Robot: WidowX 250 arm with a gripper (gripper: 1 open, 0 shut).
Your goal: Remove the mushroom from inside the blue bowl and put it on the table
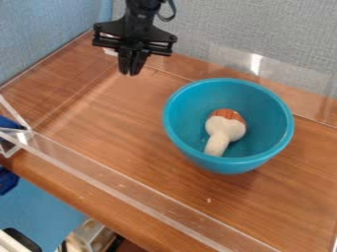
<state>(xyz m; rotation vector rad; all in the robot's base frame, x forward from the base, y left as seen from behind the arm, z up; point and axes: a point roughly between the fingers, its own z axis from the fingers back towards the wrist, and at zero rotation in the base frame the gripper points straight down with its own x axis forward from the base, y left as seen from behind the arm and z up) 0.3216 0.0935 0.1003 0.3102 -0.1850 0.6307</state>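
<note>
While the small toy mushroom (224,132) with its cream-white stem and reddish-brown cap lies on its side inside the round, glossy teal-blue plastic bowl (184,123) at the right centre of the frame, the black robot gripper (132,70) hangs at the upper left, well apart from the bowl, over the brown wood-grain surface (105,118); whether its dark fingers (128,65) are apart or together I cannot tell. Low clear acrylic walls (79,157) edge the surface

A lab test bench: acrylic walls (79,157) fence the table (105,108).
</note>
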